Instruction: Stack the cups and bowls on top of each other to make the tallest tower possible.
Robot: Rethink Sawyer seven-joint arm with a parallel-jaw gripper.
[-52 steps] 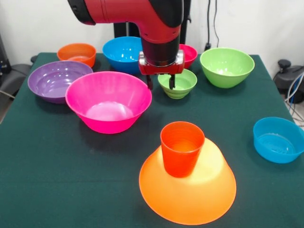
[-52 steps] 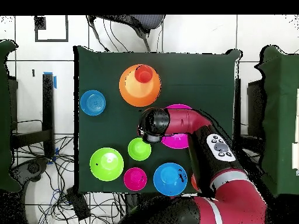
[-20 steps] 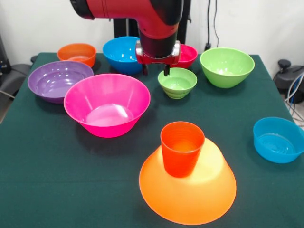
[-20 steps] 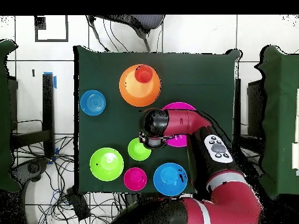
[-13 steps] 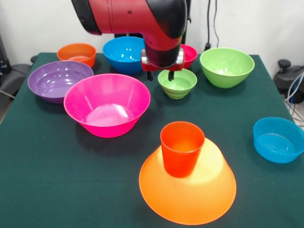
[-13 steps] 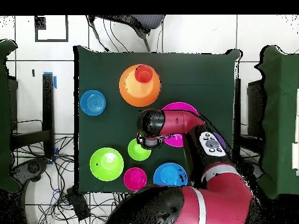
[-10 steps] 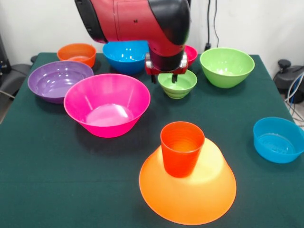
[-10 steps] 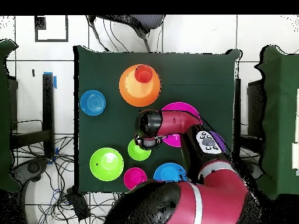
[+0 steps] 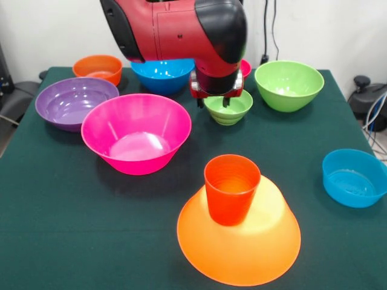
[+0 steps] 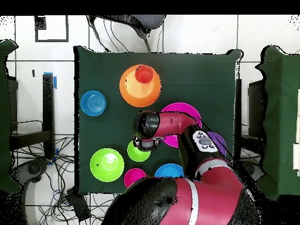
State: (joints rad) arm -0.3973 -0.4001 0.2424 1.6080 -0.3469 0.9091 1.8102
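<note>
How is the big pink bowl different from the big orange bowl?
The pink bowl sits rim up, open and empty; the orange bowl is flipped rim down. The orange bowl carries the orange-red cup on top; the pink bowl carries nothing. The pink bowl stands nearer the gripper. Both are large, round and glossy.

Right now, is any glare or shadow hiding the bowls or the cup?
Front view: soft glare on the pink bowl and the upturned orange bowl, nothing hidden; the cup reads clearly. Overhead view: the arm covers some bowls near the base.
</note>
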